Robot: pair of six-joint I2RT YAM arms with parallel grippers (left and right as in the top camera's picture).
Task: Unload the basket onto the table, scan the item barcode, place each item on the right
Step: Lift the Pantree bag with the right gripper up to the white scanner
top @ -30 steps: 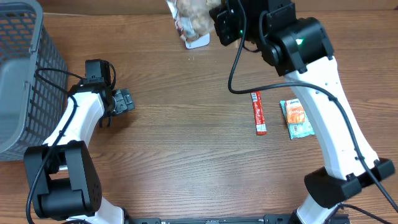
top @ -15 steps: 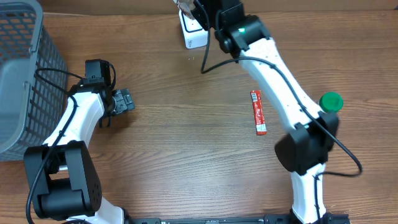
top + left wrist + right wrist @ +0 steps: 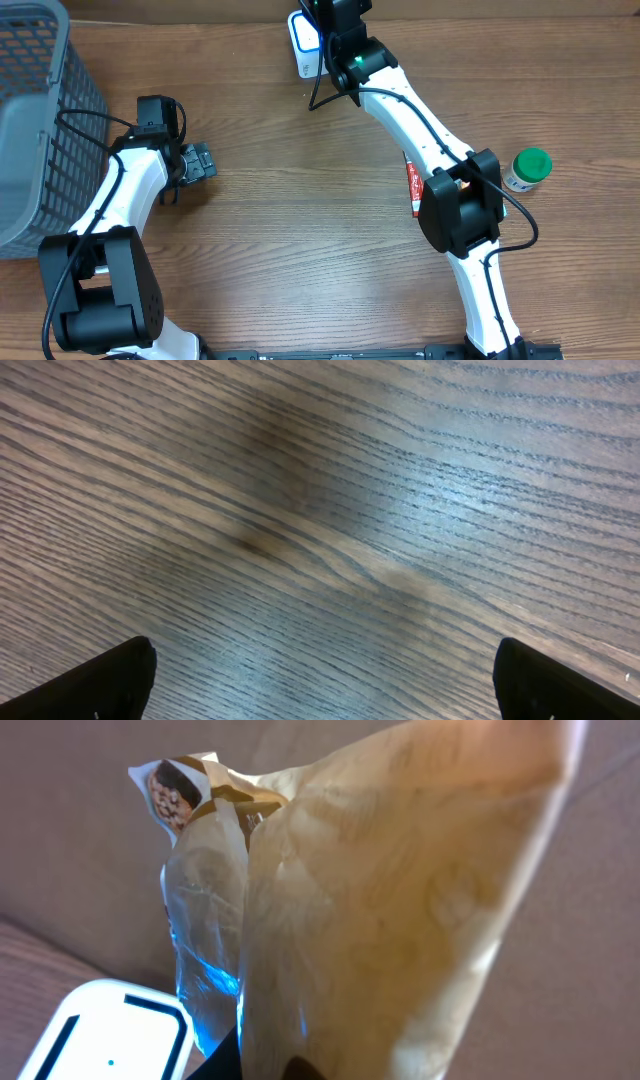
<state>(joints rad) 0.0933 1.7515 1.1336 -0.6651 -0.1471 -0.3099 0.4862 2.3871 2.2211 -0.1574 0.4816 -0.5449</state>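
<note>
Right tool (image 3: 325,8): narrow, clamped on the snack bag (image 3: 400,900); I see only a dark sliver of finger at the bag's lower edge.
Left tool (image 3: 200,162): wide, empty, well apart from the bag.
Item position: the bag hangs ahead of the right tool, with the scanner (image 3: 108,1032) just beneath and beside it.
Handling: I judge it light, soft, crinkly and slippery, its contents crushable. Hold the sealed edge, not the belly.
Hidden: no barcode visible; overhead, my arm covers the bag; whether the code faces the scanner I cannot tell.
</note>
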